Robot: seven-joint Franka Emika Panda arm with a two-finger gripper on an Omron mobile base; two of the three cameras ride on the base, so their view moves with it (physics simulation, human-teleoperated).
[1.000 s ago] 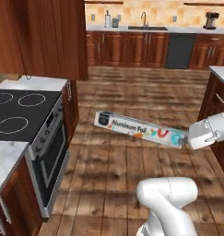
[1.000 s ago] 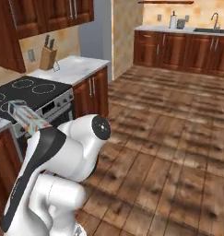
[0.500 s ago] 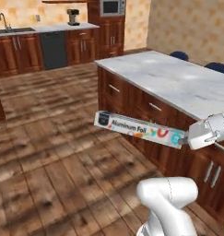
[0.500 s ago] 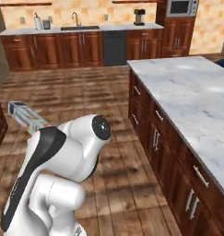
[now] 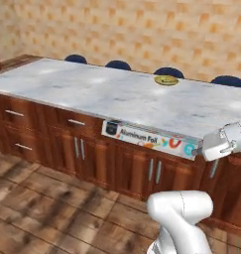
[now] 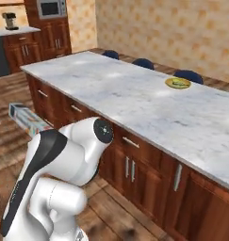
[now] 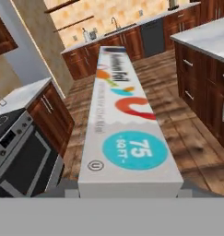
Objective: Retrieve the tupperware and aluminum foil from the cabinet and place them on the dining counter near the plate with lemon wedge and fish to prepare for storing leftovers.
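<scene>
White foil box against red-brown wood, I'm seeing.
The aluminum foil [image 5: 149, 140] box is white with a black end, teal circle and red-orange swoosh; the bench [image 5: 117, 96] is grey-veined white marble on reddish wood; the plate [image 5: 166, 80] is gold-rimmed.

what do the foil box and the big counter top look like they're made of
The aluminum foil box looks like printed cardboard: flat matte white faces, sharp edges, coloured lettering. The dining counter top looks like polished marble: white-grey, faintly veined, soft sheen, on a reddish wood base.
</scene>
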